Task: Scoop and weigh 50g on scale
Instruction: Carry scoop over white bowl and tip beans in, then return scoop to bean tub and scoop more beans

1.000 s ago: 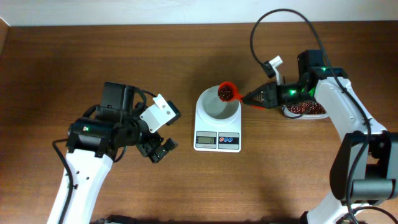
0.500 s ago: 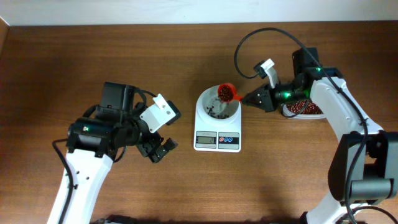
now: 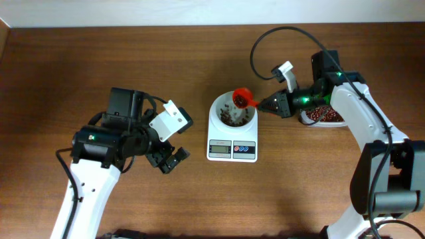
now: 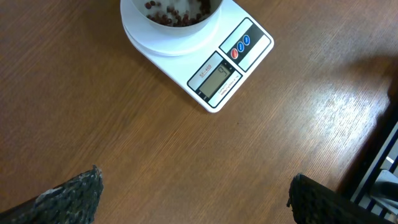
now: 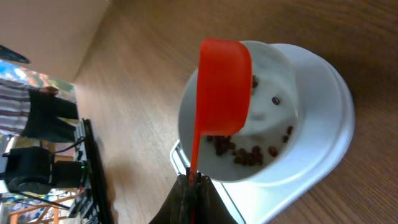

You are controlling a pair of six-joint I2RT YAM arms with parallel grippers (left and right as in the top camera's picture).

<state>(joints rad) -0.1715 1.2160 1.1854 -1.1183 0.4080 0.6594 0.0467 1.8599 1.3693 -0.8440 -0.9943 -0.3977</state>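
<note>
The right end effector, shut on the long handle of the red plastic scoop, holds it tipped just ahead over the round bowl of the small white scale, where small dark red-brown beans lie.

Overhead: straight down on the whole table, far off. Left wrist: nearer, steeply down at the scale. Right wrist: closest, tilted onto the same scale, shared by all.

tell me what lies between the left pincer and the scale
Nothing but bare wooden table. The open left pincer hangs apart from the scale, with only wood between them. The overhead view shows it best.
</note>
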